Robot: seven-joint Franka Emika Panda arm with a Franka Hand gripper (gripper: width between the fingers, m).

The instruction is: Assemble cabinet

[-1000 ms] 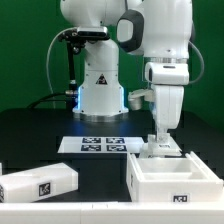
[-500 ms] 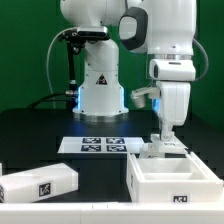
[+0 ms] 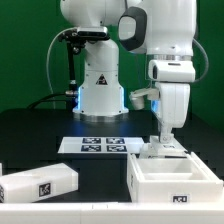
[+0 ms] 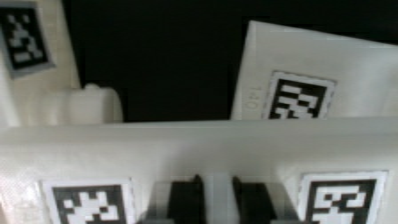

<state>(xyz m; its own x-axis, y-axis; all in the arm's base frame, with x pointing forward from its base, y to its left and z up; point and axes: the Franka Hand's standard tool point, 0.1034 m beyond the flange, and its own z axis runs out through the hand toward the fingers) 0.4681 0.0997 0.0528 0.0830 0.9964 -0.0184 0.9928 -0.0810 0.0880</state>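
The white two-finger gripper is closed tight at the far wall of the white plastic tray-like cabinet box, on the exterior view's right. Its fingertips blur into that wall, but it most likely grips something. The box's near edge is in view. A long white cabinet block lies well apart on the exterior view's left.

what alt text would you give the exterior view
A white robot arm holds its shut end effector at the back edge of an open white cabinet tray, at the exterior view's right. A white cabinet block lies at the view's left, the marker board between them on a black table.
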